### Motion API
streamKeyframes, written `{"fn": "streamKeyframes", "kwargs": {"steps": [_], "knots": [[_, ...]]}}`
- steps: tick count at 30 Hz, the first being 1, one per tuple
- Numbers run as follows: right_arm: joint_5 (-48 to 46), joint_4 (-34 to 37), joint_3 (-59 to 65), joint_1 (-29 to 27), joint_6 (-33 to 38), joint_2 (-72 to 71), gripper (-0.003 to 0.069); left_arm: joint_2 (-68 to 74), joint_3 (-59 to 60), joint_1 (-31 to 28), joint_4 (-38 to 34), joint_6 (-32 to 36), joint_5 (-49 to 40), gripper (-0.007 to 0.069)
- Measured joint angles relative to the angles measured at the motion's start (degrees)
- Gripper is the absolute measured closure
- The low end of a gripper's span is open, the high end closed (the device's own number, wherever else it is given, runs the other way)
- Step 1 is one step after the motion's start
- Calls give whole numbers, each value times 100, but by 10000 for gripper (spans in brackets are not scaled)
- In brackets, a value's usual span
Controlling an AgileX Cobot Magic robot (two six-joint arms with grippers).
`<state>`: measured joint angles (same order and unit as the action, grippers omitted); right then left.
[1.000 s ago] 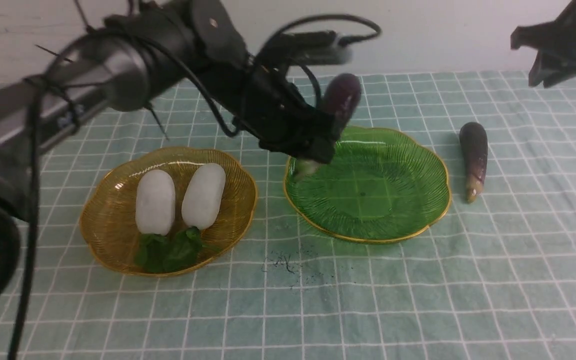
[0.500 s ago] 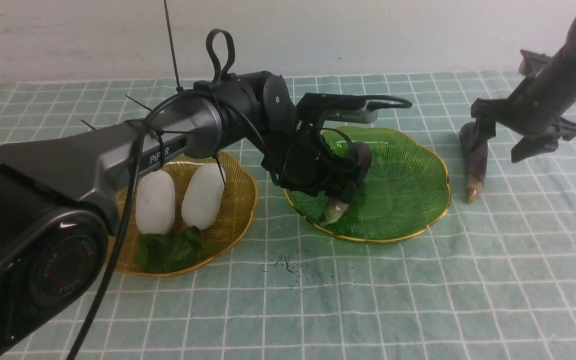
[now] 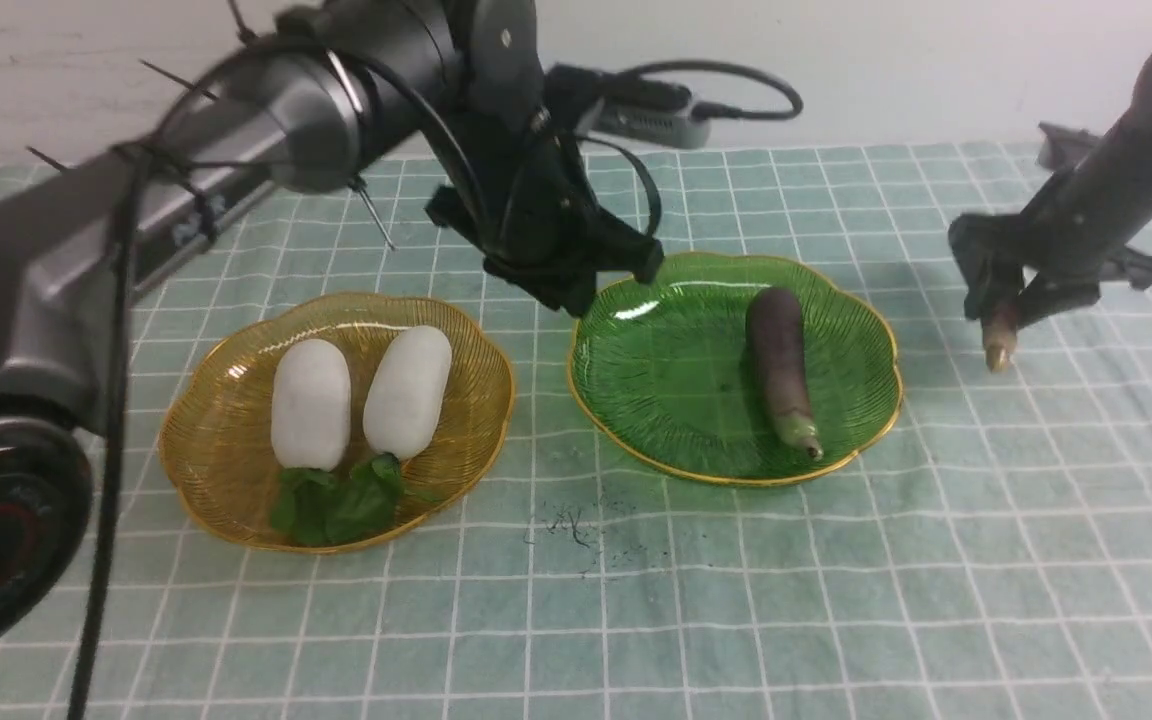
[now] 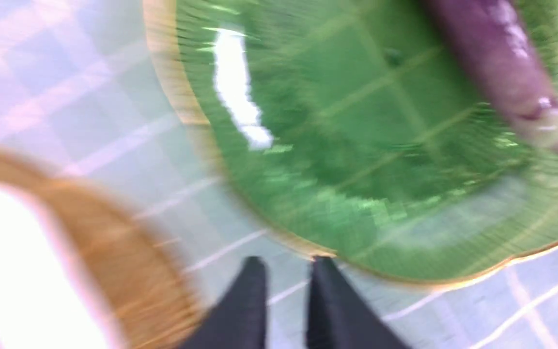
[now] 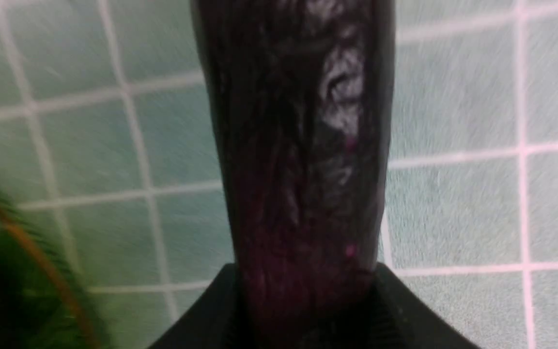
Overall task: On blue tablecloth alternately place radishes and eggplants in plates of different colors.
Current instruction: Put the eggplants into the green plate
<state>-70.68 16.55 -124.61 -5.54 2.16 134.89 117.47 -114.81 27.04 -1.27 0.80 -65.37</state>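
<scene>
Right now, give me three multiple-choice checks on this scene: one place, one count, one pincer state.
1. Where do the radishes lie?
A) amber plate
B) green plate
C) bare tablecloth

2. How many eggplants lie in the green plate?
A) none
B) one
C) two

3. The right pincer is:
A) open and empty
B) shut on an eggplant
C) out of view

Answers:
1 A: both white radishes sit side by side in the amber plate.
2 B: only one purple body lies there.
3 B: the right wrist view shows the dark eggplant clamped between the fingers.
</scene>
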Motion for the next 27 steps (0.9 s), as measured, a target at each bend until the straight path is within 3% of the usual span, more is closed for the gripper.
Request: {"fn": "streamKeyframes", "kwargs": {"steps": [6, 9, 14, 19, 23, 27], "knots": [[0, 1086, -168, 224, 67, -918, 384, -899, -31, -105, 412, -44, -410, 632], [-18, 1286, -186, 872, 149, -1009, 384, -1334, 88, -141, 531, -80, -548, 632], [-85, 739, -168, 1734, 139, -609, 384, -2198, 969, -168, 679, -158, -533, 632], [-79, 584, -168, 2175, -17, -167, 372, -3041, 1959, -168, 701, -176, -332, 632], [-79, 558, -168, 2313, -16, 49, 330, -3669, 2699, -168, 713, -306, -145, 632], [-67, 362, -168, 2313, -248, 207, 224, -4453, 3543, -168, 876, -544, -21, 632]]}}
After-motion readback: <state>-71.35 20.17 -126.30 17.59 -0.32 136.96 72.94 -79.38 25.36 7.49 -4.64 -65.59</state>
